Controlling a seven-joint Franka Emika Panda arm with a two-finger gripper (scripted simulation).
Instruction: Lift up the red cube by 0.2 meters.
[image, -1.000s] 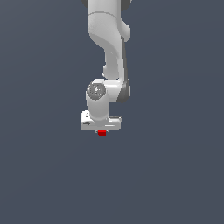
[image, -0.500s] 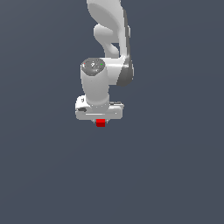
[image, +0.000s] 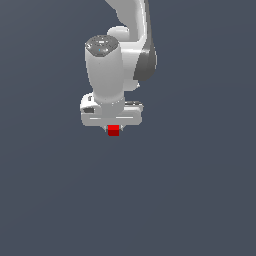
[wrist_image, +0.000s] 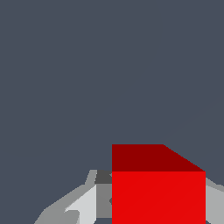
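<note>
The red cube (image: 113, 131) is a tiny bright-red block just under the white gripper (image: 114, 129), which is far wider than it. In the exterior view it hangs with the hand in mid-frame and no surface shows beneath it. In the wrist view the red cube (wrist_image: 157, 192) fills the space between the grey fingers (wrist_image: 74, 208), its bright face toward the camera and a darker red face behind. My gripper (wrist_image: 155, 205) is shut on the cube. The fingertips are mostly hidden by the cube and the hand.
The white arm (image: 127, 45) rises above the hand toward the exterior view's top. All around is a plain dark grey-blue background (image: 200, 190) with no other objects or edges showing.
The arm and hand have risen and look larger in the exterior view. The red cube has gone up with the gripper, staying between its fingers.
</note>
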